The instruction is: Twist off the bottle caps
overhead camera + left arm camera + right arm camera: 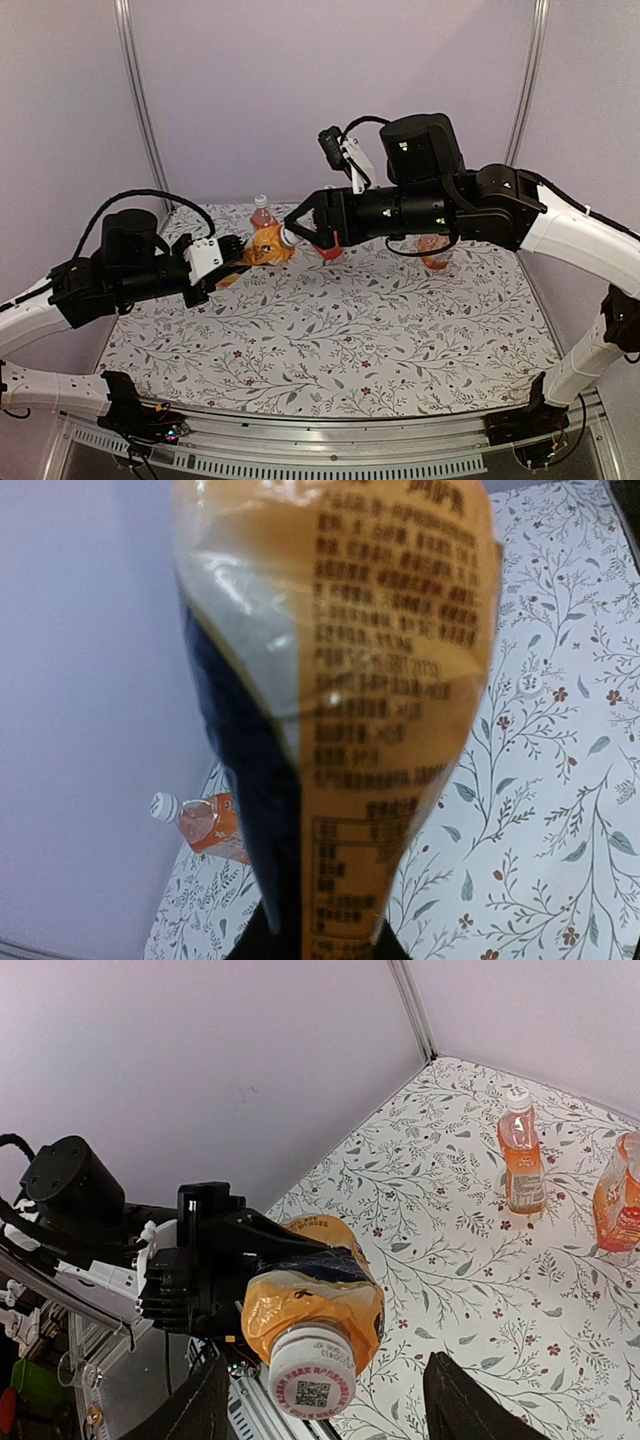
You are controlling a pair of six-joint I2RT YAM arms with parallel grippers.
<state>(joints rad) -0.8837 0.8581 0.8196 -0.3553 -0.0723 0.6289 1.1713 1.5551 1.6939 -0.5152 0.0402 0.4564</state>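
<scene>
A: So, left jaws?
B: Clamped on the bottle (262,247), held sideways over the table (330,350) near its far-left corner.
A: And the cap (312,1375)?
B: On the bottle, between the right jaws, which stand apart.

Bottle (268,245) between left hand (229,261) and right hand (298,232) (another bottle (262,213) behind)

My left arm (100,285): black motor housings, white link shells, black ribbed cable (140,197) arching over top. My left gripper (238,260): black body, white plate on side. My right arm (500,205): fat black cylinder joint with small green dots, white forearm shell, black elbow. White bracket carrying black camera (338,150) at wrist, thin black wire above. My right gripper (295,232): fingers (455,1405) plain matte black, wedge-shaped.
</scene>
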